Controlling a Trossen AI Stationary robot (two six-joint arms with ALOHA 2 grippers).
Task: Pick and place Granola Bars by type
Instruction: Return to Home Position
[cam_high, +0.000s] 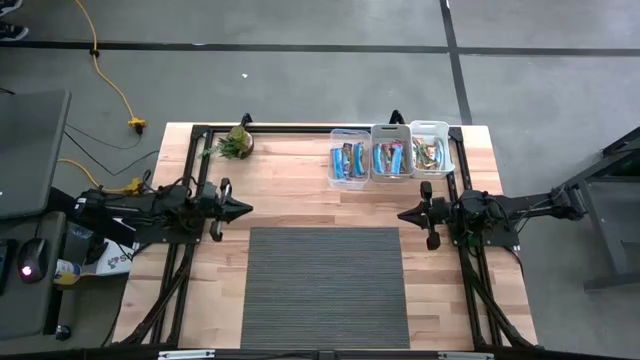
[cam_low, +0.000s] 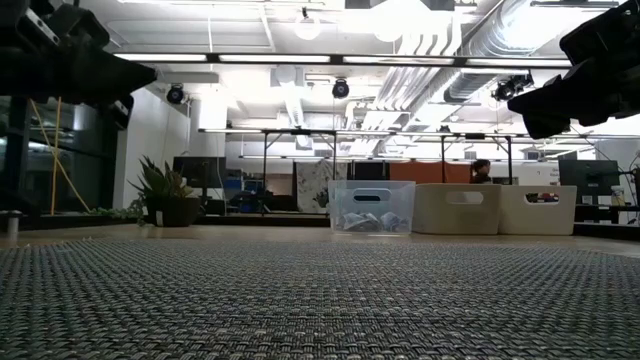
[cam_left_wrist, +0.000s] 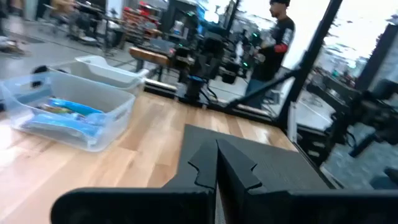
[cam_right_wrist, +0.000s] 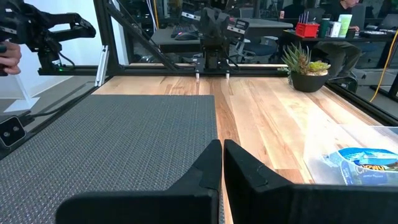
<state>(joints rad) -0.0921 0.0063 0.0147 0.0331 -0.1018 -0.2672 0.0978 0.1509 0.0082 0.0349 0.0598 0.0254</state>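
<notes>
Left gripper (cam_high: 240, 209), its two dark fingers pressed together on nothing, is hovering above the left side of the pale wooden table (cam_high: 290, 200), pointing inward, with its arm folded back over the table's edge. Beyond it, at the far edge, a small green potted plant (cam_high: 238, 142) is standing well apart from either arm. A grey woven rectangular mat (cam_high: 323, 285) is lying across the middle front, and no bar is showing on it or on the bare wood in the high view.

Further right, three rectangular plastic bins, one clear and two white, are sitting side by side at the far edge, and the Granola Bars are lying inside them by kind: bright blue wrapped bars (cam_high: 345, 160) in the left bin (cam_high: 350, 132), blue-red-white wrapped bars (cam_high: 392, 158) in the middle bin (cam_high: 390, 127), and yellow-green wrapped bars (cam_high: 430, 153) in the right bin (cam_high: 430, 124). The sorting is looking finished.

At the right side the right gripper (cam_high: 405, 213) is mirroring the other, raised, with its fingers drawn together and empty. It is near the bins but not touching them.

Parking seems to be all that is left. To do it well, both arms should be settling slowly at their own sides, fingers closed and high above the wood. The right arm should be swinging away from the bins rather than past their rims, so that no wall is getting knocked.
</notes>
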